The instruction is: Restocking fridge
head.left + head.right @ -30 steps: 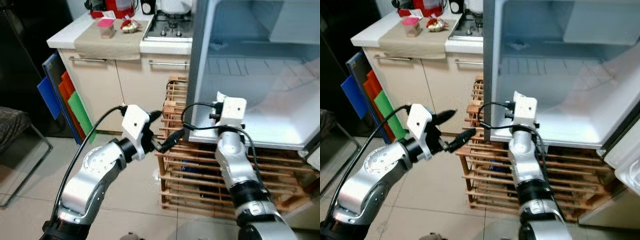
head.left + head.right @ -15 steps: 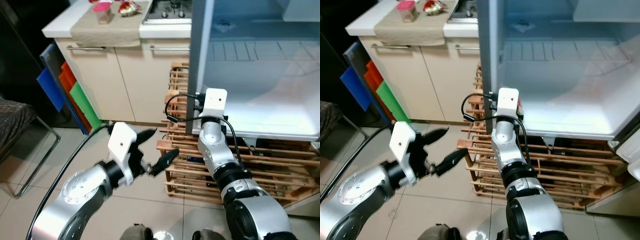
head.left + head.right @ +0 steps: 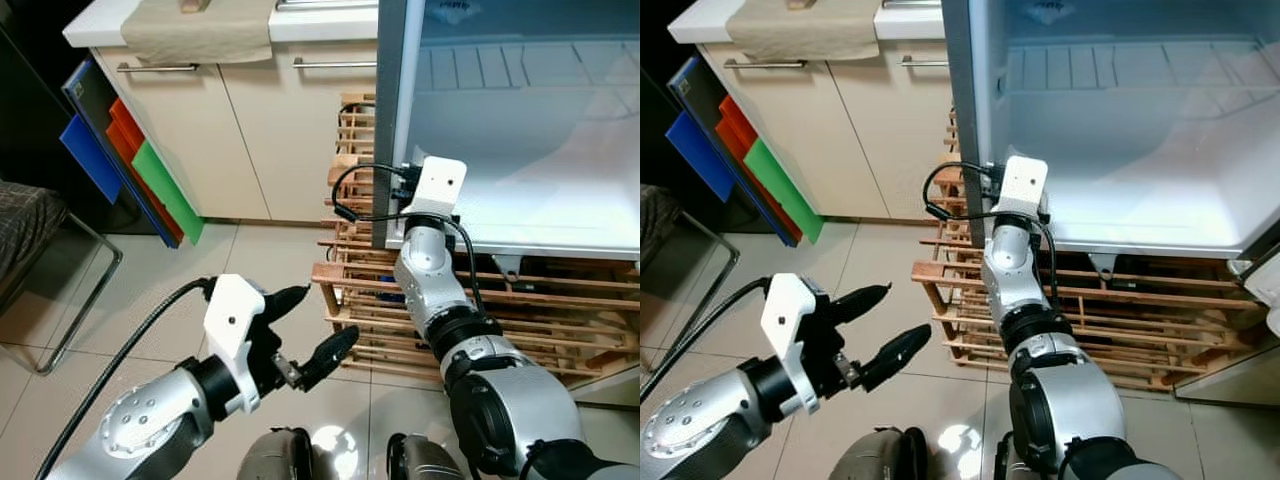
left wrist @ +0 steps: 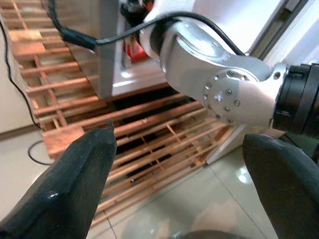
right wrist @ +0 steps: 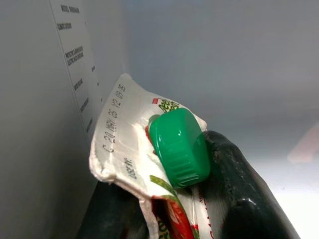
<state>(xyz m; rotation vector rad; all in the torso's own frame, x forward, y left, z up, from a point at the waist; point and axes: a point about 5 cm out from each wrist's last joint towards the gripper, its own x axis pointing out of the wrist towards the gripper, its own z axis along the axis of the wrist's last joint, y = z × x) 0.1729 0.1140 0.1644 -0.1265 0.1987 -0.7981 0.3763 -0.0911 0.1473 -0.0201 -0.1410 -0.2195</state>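
The right gripper (image 5: 169, 199) has its fingers (image 5: 239, 184) clamped on a carton (image 5: 144, 154) with a green cap (image 5: 178, 148). It sits just inside the open fridge (image 3: 1120, 130), by the left wall, low near the fridge floor. A second ago the head looked higher; now it has tipped down and the surface (image 3: 90, 25) sits at the top edge. The right arm has moved a little lower. So the carton looks ready to be set down. The left gripper (image 3: 305, 330) has dropped lower over the floor, fingers apart, holding nothing.
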